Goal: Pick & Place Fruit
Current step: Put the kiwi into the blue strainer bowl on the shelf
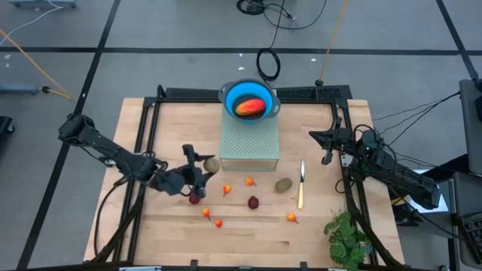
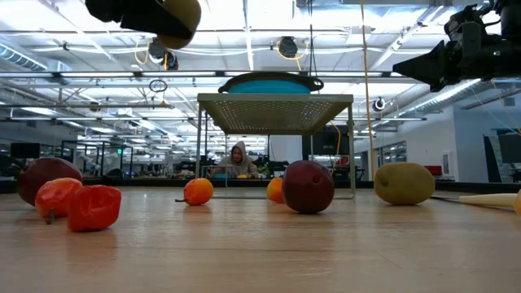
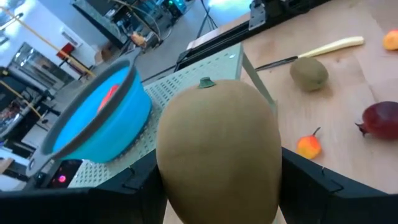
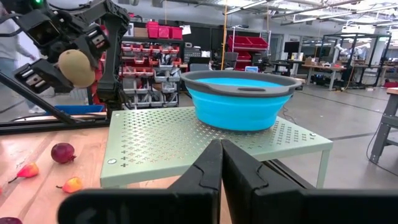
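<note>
Table [image 1: 151,233]: left claw [image 1: 202,170] grips kiwi [image 3: 217,152], hiding fingertips; right claw [image 4: 221,163] pinched shut, empty.

A stand [image 1: 249,147] sits at the table's [image 1: 166,241] centre, toward twelve o'clock. On it rests a bowl [image 1: 228,98], and in the bowl lies a mango [image 1: 250,107]. At the stand's nine o'clock, the left gripper [image 1: 203,167] holds a kiwi [image 1: 212,164] above the table. At the stand's five o'clock lie a second kiwi [image 1: 283,184] and, just beside it at three o'clock, a knife [image 1: 301,187]. The leafy bunch [image 1: 348,239] lies at the table's five o'clock corner. The right gripper [image 1: 328,144] hangs at the stand's three o'clock.
</note>
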Robot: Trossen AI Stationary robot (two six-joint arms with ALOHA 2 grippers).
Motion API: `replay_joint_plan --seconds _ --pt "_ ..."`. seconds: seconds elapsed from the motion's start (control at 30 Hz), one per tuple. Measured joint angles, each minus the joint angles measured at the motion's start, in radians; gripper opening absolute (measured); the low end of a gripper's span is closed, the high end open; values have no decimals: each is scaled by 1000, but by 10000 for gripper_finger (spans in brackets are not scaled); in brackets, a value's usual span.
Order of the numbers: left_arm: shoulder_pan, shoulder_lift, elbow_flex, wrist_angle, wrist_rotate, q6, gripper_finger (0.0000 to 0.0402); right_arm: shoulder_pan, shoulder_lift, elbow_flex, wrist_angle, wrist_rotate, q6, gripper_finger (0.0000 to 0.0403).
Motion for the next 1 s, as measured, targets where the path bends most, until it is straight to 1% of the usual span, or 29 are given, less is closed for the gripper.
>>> replay_joint_plan --seconds 0.1,0.2,0.67,0.83,1.0 --pt "9 0 0 0 0 -48 234 0 0 0 0 0 0 0" --pt "21 0 0 0 1 -148 234 0 0 0 0 0 0 0" --pt "105 0 0 0 2 -794 234 0 0 0 -1 0 0 0" --pt "127 0 0 0 26 -903 234 0 0 0 0 0 0 0" --pt "145 0 0 0 77 -979 234 0 0 0 0 0 0 0"
